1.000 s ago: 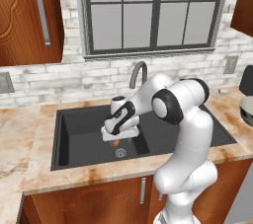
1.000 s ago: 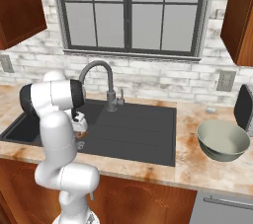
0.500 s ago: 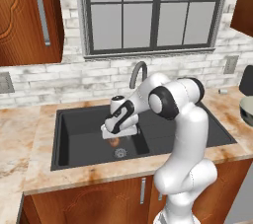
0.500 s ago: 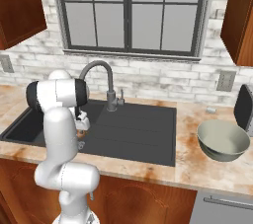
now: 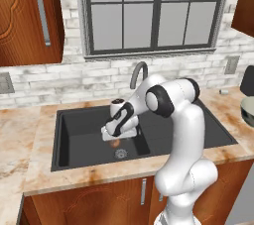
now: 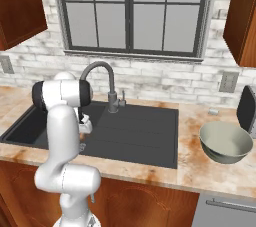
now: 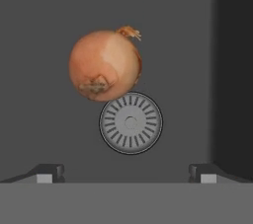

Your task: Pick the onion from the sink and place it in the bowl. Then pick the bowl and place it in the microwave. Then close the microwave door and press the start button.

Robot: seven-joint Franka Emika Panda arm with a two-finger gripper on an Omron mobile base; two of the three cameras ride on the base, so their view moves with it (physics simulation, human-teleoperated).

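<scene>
Marbled tan stone desk point(image 5: 20, 140) surrounds the dark charcoal rectangular sink point(image 5: 79, 135) below a white brick wall and grey-framed window. Left base view: the white arm reaches down into the sink basin; the tool point(image 5: 115, 139) hangs just above the small round brown-orange onion point(image 5: 115, 143), beside the round metal drain point(image 5: 120, 153).

Right base view: the deep round cream-and-grey bowl point(image 6: 226, 142) stands on the desk to the right of the sink, well apart from it.

Hand view: the onion point(image 7: 105, 65) lies on the sink floor, touching the drain's point(image 7: 131, 123) rim. Both fingertips point(image 7: 47, 172) stand wide apart, empty.
</scene>
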